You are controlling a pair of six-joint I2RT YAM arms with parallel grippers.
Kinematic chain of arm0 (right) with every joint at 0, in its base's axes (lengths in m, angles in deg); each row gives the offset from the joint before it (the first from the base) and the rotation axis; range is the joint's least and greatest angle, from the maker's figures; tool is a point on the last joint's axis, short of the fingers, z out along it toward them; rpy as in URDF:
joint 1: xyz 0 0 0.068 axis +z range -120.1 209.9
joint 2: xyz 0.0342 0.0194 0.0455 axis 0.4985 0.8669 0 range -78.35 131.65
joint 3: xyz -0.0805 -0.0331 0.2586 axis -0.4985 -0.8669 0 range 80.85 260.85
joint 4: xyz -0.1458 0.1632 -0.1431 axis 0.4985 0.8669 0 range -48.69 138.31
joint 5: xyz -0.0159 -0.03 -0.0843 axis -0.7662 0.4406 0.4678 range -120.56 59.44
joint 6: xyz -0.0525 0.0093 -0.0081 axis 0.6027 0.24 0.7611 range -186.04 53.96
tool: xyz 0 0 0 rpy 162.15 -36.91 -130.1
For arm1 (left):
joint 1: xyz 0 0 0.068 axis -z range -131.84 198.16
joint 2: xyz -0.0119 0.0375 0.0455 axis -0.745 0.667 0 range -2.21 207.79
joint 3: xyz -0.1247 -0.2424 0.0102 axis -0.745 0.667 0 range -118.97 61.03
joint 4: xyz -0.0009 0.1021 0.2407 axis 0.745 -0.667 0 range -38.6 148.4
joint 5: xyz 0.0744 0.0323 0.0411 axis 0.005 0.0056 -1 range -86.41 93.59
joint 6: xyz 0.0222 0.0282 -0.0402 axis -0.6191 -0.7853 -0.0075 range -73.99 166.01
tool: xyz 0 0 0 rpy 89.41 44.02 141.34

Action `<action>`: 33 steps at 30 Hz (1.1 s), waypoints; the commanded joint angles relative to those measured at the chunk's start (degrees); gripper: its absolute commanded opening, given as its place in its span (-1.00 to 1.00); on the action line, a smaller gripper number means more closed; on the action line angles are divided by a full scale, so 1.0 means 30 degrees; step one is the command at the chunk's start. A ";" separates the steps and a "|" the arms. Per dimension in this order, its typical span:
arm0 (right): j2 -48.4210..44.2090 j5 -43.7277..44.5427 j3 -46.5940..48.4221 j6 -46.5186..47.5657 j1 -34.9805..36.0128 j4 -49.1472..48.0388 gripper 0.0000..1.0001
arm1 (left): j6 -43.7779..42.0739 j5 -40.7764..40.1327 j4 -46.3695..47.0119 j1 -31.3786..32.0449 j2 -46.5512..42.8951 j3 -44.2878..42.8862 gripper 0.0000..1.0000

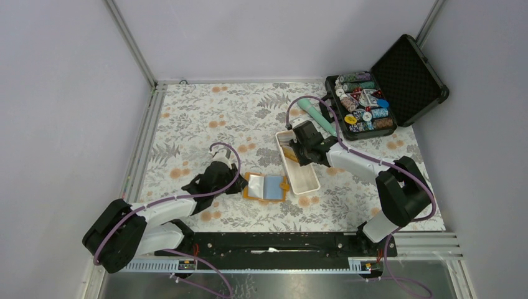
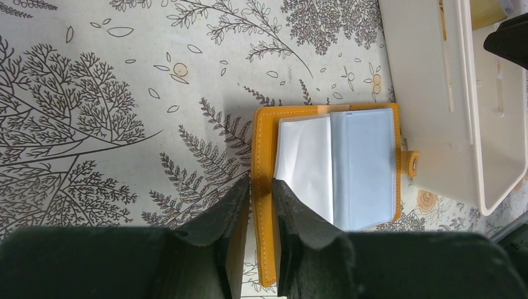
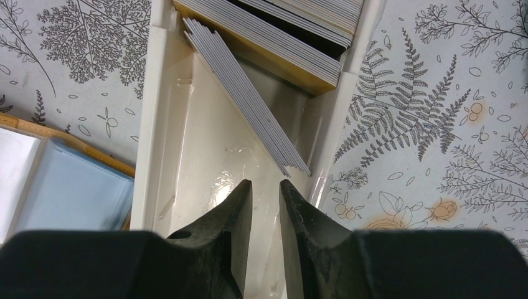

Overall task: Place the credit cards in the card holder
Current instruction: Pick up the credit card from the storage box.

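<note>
The card holder (image 1: 268, 185) is seen lying open and flat on the floral-patterned tabletop (image 1: 212, 118), between the two arms and just beside the near end of a long white tray (image 1: 306, 179). In the left wrist view the card holder (image 2: 333, 168) is shown as an orange, leather-like booklet with pale stitching along its border. A white leaf and a light blue clear pocket are spread inside it, and a small orange snap tab (image 2: 411, 163) sticks out from the edge that faces the tray (image 2: 429, 93).

The left gripper (image 2: 261, 182) is brought in low at the holder's opposite edge. Its jaws are drawn close together with the orange border between them, so the border appears to be pinched.

The credit cards (image 3: 249, 103) are found in the tray (image 3: 159, 124). A thin stack of grey cards is leaned diagonally across the tray's width, edge-on to the right wrist camera. Behind it a thicker block of cards is stood on edge, grey and white with a tan layer at its front.

The right gripper (image 3: 266, 184) is held above the tray floor just short of the leaning stack. Its jaws are parted by a narrow gap and nothing is held between them. A corner of the card holder (image 3: 68, 187) is also caught at the left of this view.

At the far right of the tabletop an open black case (image 1: 408, 78) is set, filled with rows of poker chips (image 1: 364, 106).
</note>
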 commanded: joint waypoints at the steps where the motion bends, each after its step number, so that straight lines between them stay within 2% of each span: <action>1: -0.0004 -0.0271 0.0150 -0.0012 -0.0198 -0.0608 -0.41 | 0.0036 0.0022 0.0504 -0.0090 -0.0383 -0.0106 -0.56; 23: 0.0713 0.0171 -0.0174 0.0240 -0.0526 -0.0777 -0.44 | -0.0052 0.0000 0.0386 -0.0084 -0.0383 -0.0123 -0.57; 33: 0.0633 -0.1498 -0.0270 0.0866 -0.0524 -0.2004 -0.44 | -0.0089 0.0095 0.0472 -0.0083 -0.0128 -0.0240 -0.56</action>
